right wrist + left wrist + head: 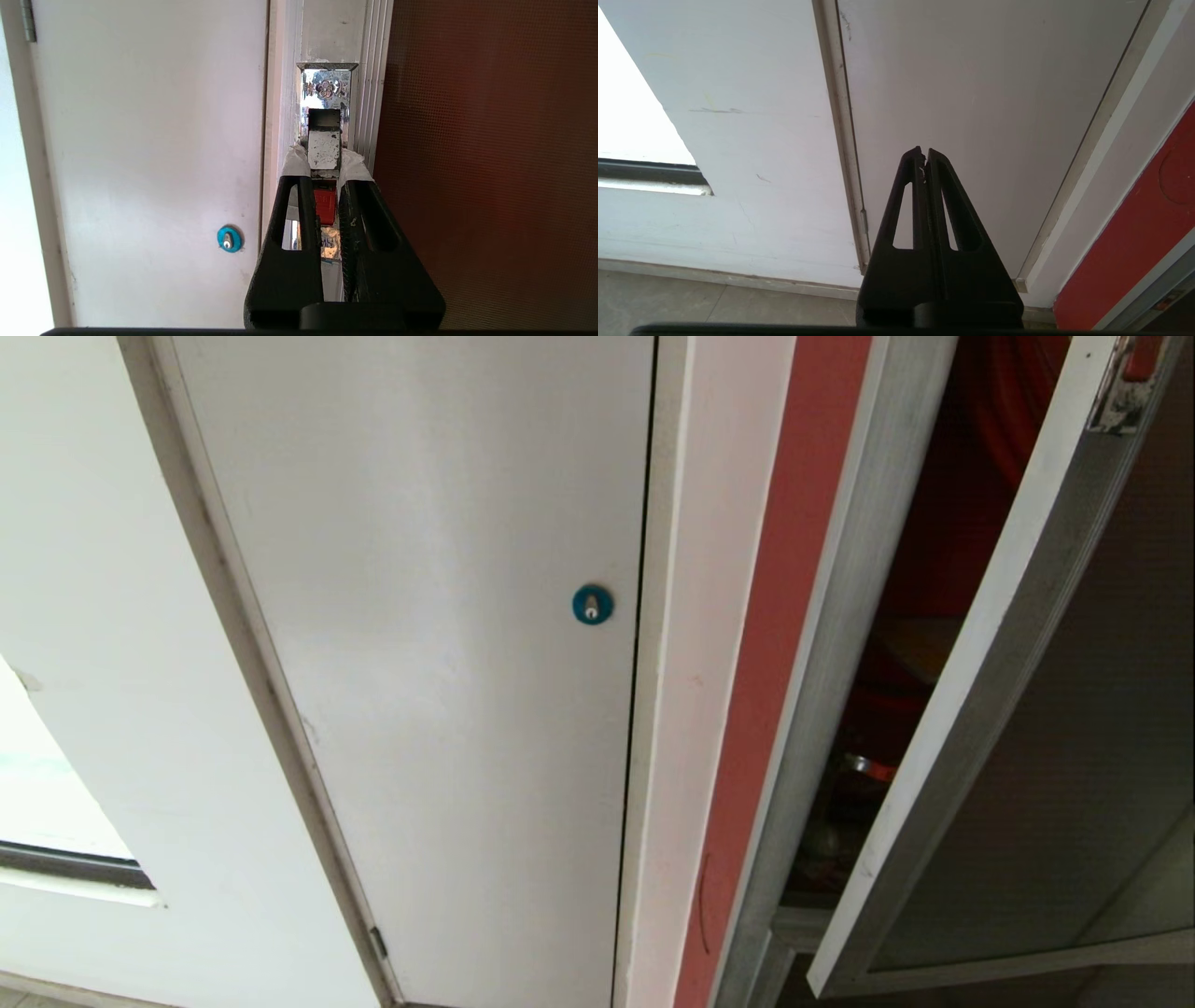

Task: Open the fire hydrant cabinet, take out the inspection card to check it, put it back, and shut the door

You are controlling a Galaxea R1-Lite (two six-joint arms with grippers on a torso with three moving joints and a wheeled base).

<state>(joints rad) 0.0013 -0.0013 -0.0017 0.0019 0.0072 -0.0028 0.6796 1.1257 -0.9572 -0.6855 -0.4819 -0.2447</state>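
Stood ajar, the door (1055,728), swung out from the fire hydrant cabinet (845,616) at the right of the head view. Left of the cabinet sat a panel door (420,663), its round lock (592,605) near the cabinet-side edge. Closed on the door's latch (324,154), the right pincer (325,161). Faced the panel door's lower part, the left pincer (924,156).

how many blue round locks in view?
1. The blue round lock sits near the right edge of the white panel door, left of the cabinet's open door.
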